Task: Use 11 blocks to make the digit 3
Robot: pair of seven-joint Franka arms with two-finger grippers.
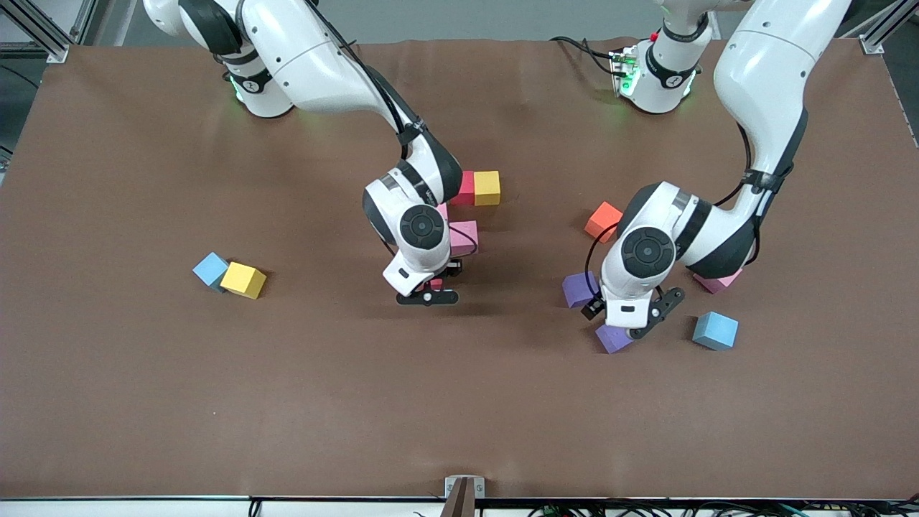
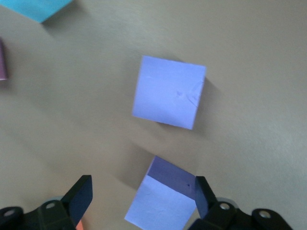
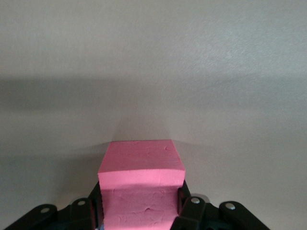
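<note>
My right gripper [image 1: 429, 292] [image 3: 141, 207] is shut on a red block [image 3: 141, 167] and hangs low over bare table beside a pink block [image 1: 464, 238]. A red block [image 1: 464, 188] and a yellow block [image 1: 487, 187] touch each other, farther from the front camera than that pink one. My left gripper [image 1: 623, 327] [image 2: 144, 197] is open above a purple block [image 1: 612, 339] [image 2: 160, 207]. A second purple block [image 1: 579, 289] [image 2: 169, 92] lies close by.
An orange cube [image 1: 602, 220], a pink block [image 1: 719, 281] and a light blue block [image 1: 715, 330] lie round the left arm. A light blue block [image 1: 210, 268] and a yellow block [image 1: 243, 280] touch at the right arm's end of the table.
</note>
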